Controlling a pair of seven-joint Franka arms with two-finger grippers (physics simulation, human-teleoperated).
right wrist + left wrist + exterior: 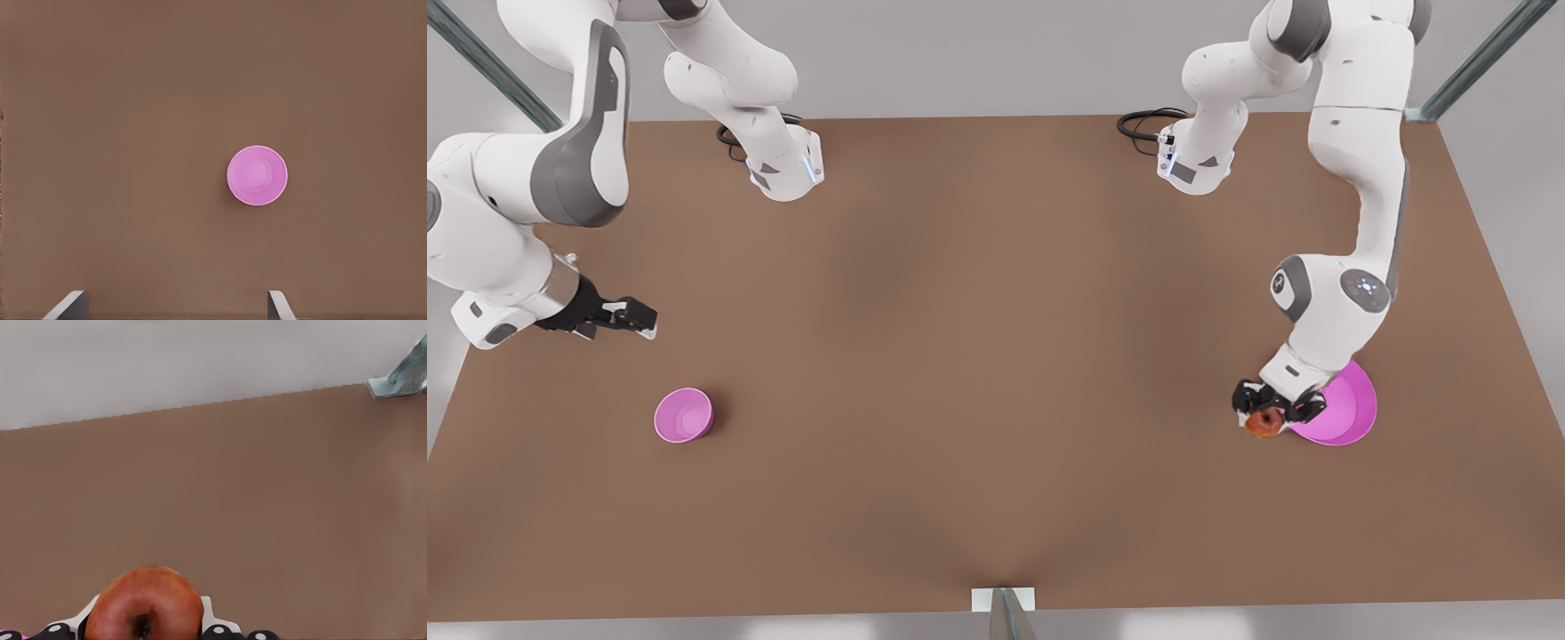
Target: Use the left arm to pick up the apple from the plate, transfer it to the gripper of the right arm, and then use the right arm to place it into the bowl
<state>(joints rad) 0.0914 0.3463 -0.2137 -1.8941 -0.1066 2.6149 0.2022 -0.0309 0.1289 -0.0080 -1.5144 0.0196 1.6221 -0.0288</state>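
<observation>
Even, bright, diffuse light w/ no hard glare; the brown table (996,356) reads flat, w/ faint darker mottling toward its center and near edge. Shadows soft and small: a thin dark rim beside the bowl (683,414), a smudge under the plate (1347,413). Apple (144,605) shows a mild sheen up close.

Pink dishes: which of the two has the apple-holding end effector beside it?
The wide, shallow plate on the front view's right. The left end effector, shut on the apple, is at its edge. The small bowl sits apart, below the open right end effector.
</observation>
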